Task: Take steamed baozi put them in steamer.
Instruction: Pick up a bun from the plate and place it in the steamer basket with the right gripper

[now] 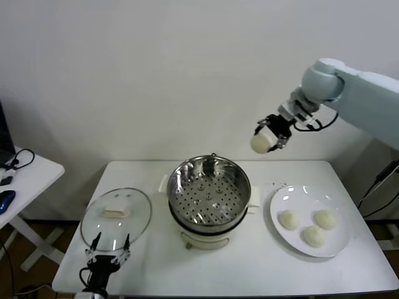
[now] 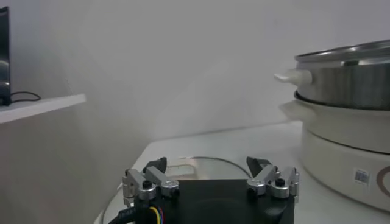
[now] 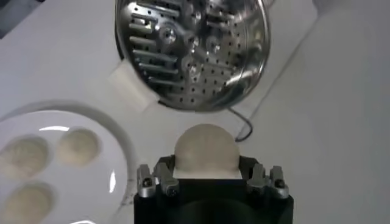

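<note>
Looking at the scene, you see first the white table (image 1: 249, 268), which carries everything. In the middle of it stands the steamer (image 1: 210, 193), a shiny steel pot on a white base. Inside you find only its perforated tray (image 1: 209, 200); no bun lies on it. The right wrist view shows the same tray (image 3: 195, 55) from above, also bare.

To the steamer's left lies the round glass lid (image 1: 116, 218), flat on the table, with its white handle (image 1: 116, 212) on top. To the steamer's right sits the flat white plate (image 1: 293, 240). It holds three steamed baozi (image 1: 313, 235), grouped close together near the middle of the plate.

The fourth baozi (image 1: 260, 143) is not in any container. Your right gripper (image 1: 269, 138) holds it in the air, above the table and between the steamer and the plate, a little behind them. The fingers (image 1: 277, 129) are closed against the sides of the bun, only as wide as the bun itself. In the right wrist view the bun (image 3: 206, 149) fills the gap between the two jaws.

Your left gripper (image 1: 107, 254) waits low at the front edge of the table, just before the lid. Its jaws stand wide apart and hold nothing.
</note>
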{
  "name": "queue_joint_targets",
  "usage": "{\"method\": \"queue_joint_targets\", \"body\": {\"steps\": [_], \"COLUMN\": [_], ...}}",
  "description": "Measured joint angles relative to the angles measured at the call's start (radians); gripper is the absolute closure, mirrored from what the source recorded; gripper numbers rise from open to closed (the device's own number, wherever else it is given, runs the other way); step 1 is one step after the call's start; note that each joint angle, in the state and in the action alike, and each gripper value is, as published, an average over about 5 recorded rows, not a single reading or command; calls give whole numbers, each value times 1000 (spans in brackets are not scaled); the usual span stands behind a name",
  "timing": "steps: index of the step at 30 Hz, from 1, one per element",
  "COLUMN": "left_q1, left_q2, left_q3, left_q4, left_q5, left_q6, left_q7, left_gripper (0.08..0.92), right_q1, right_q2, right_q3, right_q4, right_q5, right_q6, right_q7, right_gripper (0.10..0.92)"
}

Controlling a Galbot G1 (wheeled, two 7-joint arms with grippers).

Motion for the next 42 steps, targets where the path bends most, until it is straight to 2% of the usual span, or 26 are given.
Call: {"method": "queue_joint_targets", "body": {"steps": [9, 16, 42], "left_q1": [6, 13, 0], "left_q2": [-4, -5, -6], "left_q3": [-1, -5, -3], "left_q4": [7, 8, 29], "left_q5": [4, 13, 18], "left_q6": [-6, -11, -26], "left_q7": [-1, -2, -5], "left_gripper": [177, 177, 177], "right_q1": [-54, -134, -249], "right_q2": [152, 255, 378], "right_q3": [-18, -10, -40], "right_q4": [-65, -133, -259], "right_q5": [-163, -251, -387], "right_q6": [184, 274, 380], "right_q7": [132, 182, 191], "right_gripper": [330, 330, 330]}}
